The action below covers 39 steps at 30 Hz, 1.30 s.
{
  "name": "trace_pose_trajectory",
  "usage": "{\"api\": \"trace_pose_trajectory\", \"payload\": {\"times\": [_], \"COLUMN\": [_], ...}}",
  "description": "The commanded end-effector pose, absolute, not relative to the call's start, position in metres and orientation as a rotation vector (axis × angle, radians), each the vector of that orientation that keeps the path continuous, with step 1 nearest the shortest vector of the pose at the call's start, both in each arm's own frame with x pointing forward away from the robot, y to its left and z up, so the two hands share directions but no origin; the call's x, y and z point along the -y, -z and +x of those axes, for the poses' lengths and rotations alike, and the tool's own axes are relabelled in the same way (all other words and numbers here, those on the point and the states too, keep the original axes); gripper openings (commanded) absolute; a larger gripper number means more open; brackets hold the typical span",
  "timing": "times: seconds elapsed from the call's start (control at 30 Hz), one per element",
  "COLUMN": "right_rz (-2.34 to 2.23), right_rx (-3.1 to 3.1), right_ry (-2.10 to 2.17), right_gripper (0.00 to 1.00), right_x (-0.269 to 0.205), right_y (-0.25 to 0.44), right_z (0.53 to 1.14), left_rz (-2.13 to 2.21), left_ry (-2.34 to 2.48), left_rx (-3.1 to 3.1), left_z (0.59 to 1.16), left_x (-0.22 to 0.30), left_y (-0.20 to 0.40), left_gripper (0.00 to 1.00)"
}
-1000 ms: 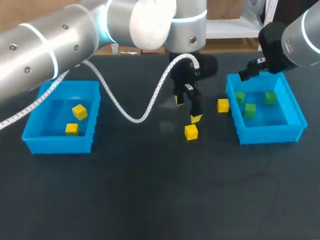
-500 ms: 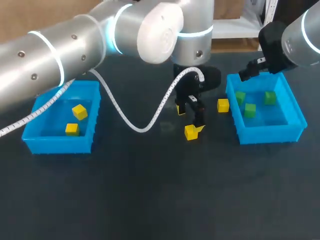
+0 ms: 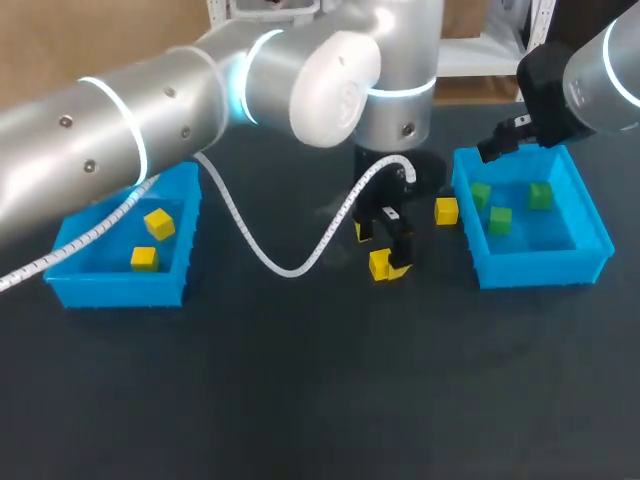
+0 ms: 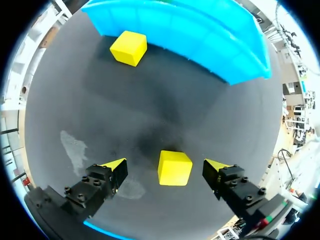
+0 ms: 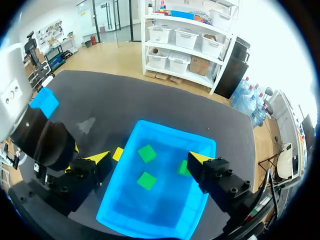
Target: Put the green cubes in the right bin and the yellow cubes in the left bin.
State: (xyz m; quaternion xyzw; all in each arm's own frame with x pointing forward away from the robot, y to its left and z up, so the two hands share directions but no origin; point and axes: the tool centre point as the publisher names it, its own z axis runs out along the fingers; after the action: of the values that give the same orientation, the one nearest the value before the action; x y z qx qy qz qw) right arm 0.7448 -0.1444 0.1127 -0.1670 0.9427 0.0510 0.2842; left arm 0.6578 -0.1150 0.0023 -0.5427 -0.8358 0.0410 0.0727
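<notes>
A table (image 3: 300,400) with a dark, near-black matte top takes up most of the head view. Its far edge runs across at 12 o'clock, and the top passes out of sight at 3, 6 and 9 o'clock. Near the table's middle the surface bears a pale grey smudge (image 4: 75,149) of irregular outline, which also shows in the right wrist view (image 5: 86,125).

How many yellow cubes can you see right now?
4. Two small yellow cubes lie in the left blue plastic bin, one sits between the left gripper's open fingers, one beside the right blue plastic bin.
</notes>
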Motion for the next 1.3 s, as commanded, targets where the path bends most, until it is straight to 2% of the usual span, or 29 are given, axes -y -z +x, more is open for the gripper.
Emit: {"api": "trace_pose_trajectory", "payload": {"times": [0.03, 0.07, 0.1, 0.13, 0.43, 0.73, 0.87, 1.03, 1.3], "right_rz": [-0.44, -0.44, -0.44, -0.44, -0.44, -0.44, -0.44, -0.44, -0.44], "right_rx": [-2.514, -2.514, -2.514, -2.514, -2.514, -2.514, -2.514, -2.514, -2.514], "right_ry": [-0.13, -0.13, -0.13, -0.13, -0.13, -0.13, -0.13, -0.13, -0.13], "right_gripper": [1.0, 1.0, 1.0, 1.0, 1.0, 1.0, 1.0, 1.0, 1.0], "right_x": [0.144, 0.144, 0.144, 0.144, 0.144, 0.144, 0.144, 0.144, 0.144], "right_y": [-0.112, -0.112, -0.112, -0.112, -0.112, -0.112, -0.112, -0.112, -0.112], "right_z": [0.742, 0.742, 0.742, 0.742, 0.742, 0.742, 0.742, 0.742, 0.742], "left_rz": [-1.614, -1.614, -1.614, -1.602, -1.594, -1.486, -1.344, -1.073, -0.63], "left_ry": [-0.096, -0.093, -0.082, -0.067, -0.071, -0.114, -0.115, -0.087, -0.011], "left_rx": [2.503, 2.503, 2.515, 2.527, 2.543, 2.675, 2.818, 3.012, 3.217], "left_z": [0.661, 0.661, 0.661, 0.661, 0.663, 0.692, 0.715, 0.735, 0.736], "left_x": [0.117, 0.116, 0.116, 0.114, 0.114, 0.091, 0.056, -0.012, -0.122], "left_y": [0.003, 0.004, 0.005, 0.007, 0.005, -0.033, -0.057, -0.085, -0.118], "left_gripper": [0.96, 0.8, 0.35, 0.0, 0.0, 0.0, 0.0, 0.0, 0.0]}}
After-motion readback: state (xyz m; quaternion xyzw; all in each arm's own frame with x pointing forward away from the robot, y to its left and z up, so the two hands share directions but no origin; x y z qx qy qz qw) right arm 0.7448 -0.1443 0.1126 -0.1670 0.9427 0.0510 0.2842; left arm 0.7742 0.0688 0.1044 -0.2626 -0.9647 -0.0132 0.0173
